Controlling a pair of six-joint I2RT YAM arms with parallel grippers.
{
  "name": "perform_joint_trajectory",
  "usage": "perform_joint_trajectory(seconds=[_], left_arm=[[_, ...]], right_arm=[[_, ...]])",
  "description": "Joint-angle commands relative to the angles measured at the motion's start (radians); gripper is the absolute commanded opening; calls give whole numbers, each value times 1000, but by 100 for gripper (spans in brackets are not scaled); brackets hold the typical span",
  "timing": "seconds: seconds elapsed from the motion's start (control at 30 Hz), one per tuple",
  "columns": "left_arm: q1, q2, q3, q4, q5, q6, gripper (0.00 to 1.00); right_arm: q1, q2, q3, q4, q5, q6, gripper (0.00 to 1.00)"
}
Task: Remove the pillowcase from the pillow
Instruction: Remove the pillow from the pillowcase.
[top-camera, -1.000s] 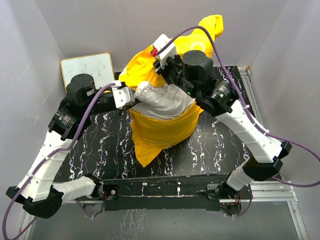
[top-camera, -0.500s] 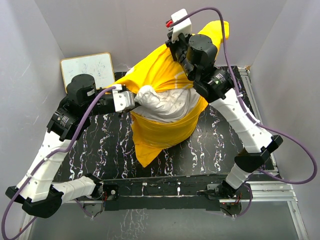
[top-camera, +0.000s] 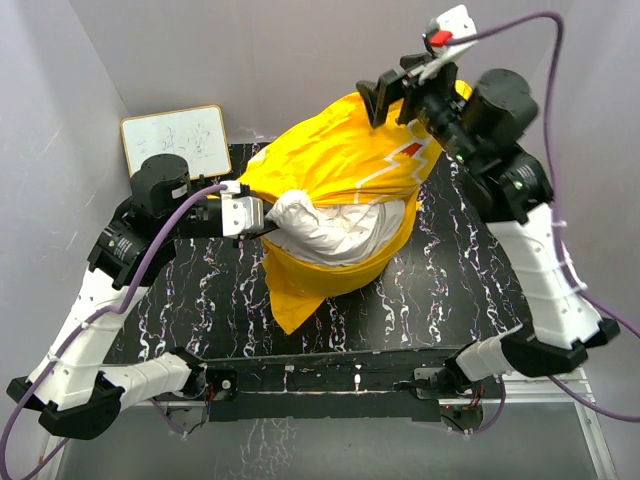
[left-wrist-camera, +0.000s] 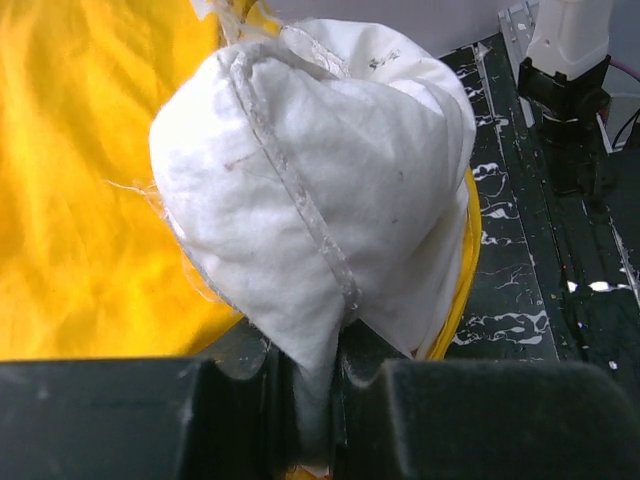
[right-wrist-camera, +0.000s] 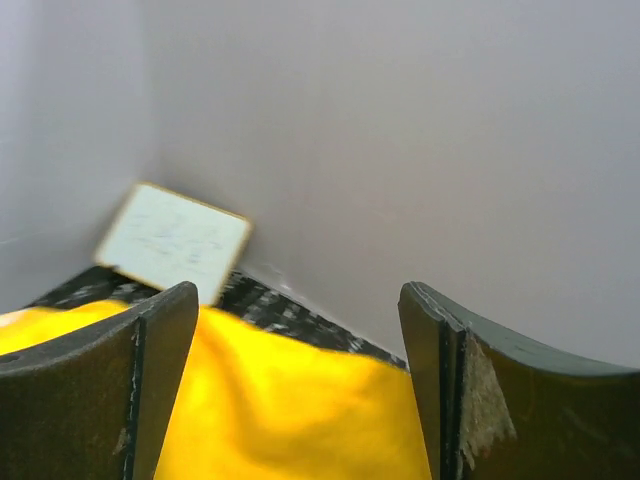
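Since a second ago, the right gripper has lifted off the pillowcase toward the back wall, jaws wide and empty. The left gripper pinches the pillow corner, which pokes from the case's near opening at mid-table, with bare tabletop on both sides of the case.

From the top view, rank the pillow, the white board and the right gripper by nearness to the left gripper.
1. The pillow, pinched in the left gripper itself.
2. The white board, at the back left.
3. The right gripper, raised at the back right.
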Motion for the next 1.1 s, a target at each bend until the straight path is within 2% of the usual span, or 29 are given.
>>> perform_joint_trajectory(seconds=[0.0,0.2,0.33,0.53,0.7,0.9,1.07], left_arm=[[1,-11,6,-48,14,5,0],[0,-2,9,-30,4,1,0],[0,0,4,-22,2,-3,0],[0,0,20,-33,2,-7,0],[-1,-7,23,-56,3,6,0],[-1,-6,17,-58,5,25,0],[0,6,25,-34,13,-5,0]], right_arm=[[85,-106,-33,-18,-373,-14,86],[359,-191,-202,-80,-202,-175,87],[479,-158,-207,-170,-67,-248,87],[487,-101,-205,-227,56,-301,79],[486,-128,-213,-240,100,-294,61],[485,-235,-267,-247,88,-285,63],[485,-163,-221,-358,63,-306,66]])
